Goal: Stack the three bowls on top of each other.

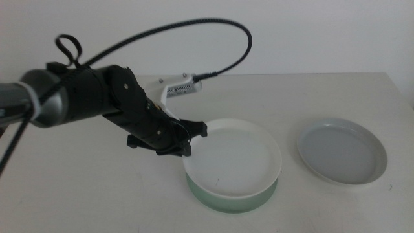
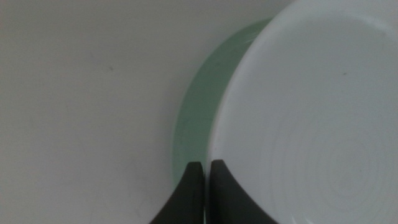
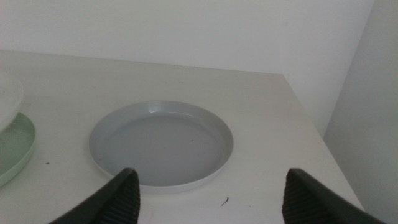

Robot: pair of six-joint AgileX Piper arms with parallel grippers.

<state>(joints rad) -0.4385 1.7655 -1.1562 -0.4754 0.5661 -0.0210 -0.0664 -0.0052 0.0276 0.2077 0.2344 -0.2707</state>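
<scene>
No text, label, brand, number or sign can be read anywhere in these views.

Left arm (image 1: 84,97): we reach in from the left side, wrist bent down.
Left gripper (image 1: 187,139): our jaws are pressed nearly together, pinching a thin rim.
Right gripper (image 3: 211,193): our jaws stand wide apart, holding nothing.
</scene>
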